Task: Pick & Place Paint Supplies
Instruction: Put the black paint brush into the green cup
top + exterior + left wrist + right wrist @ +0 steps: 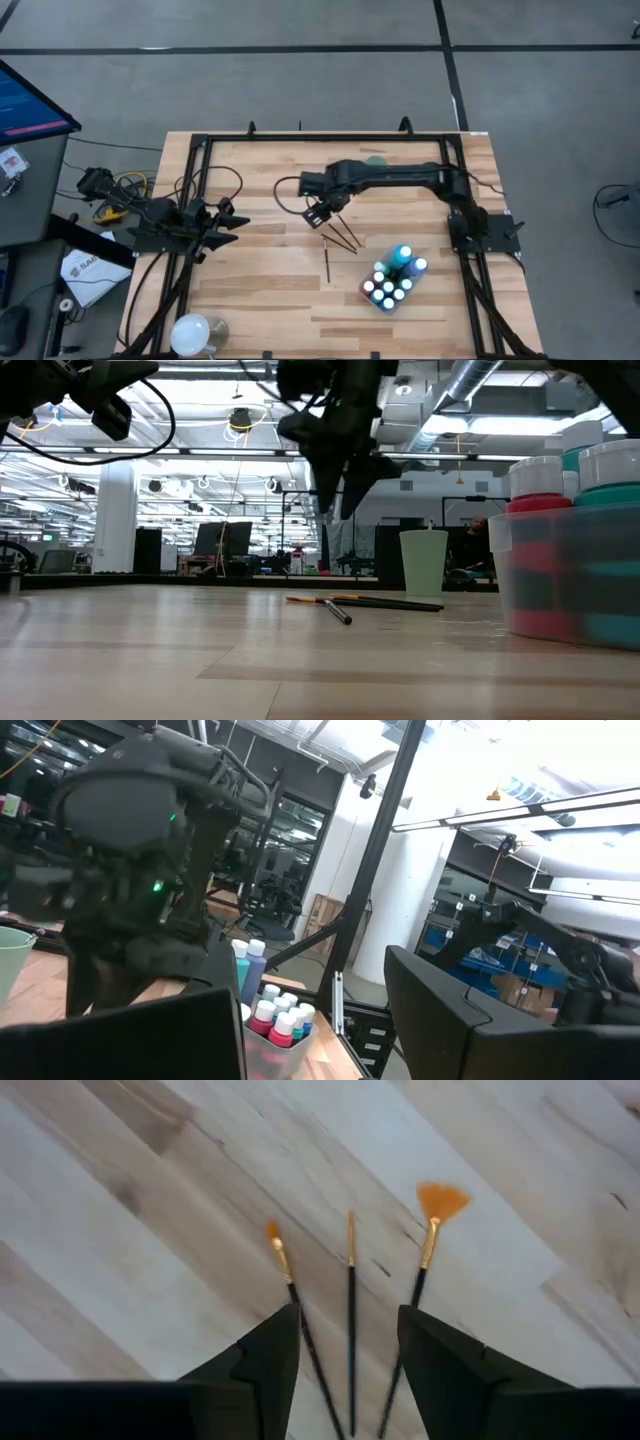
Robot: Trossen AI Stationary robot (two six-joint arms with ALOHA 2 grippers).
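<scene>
The right pincer [350, 1345] is held open above the middle paintbrush [351, 1330] on the worktop [150, 1230], apparently lined up for a grasp.

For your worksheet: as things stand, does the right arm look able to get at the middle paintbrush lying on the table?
Probably yes. The right gripper hangs above the middle paintbrush, its jaws apart and straddling the handle. Two other brushes lie close beside it and could get caught too; nothing else blocks the way.

Pale green cup [423, 561], wooden table [260, 290]
</scene>
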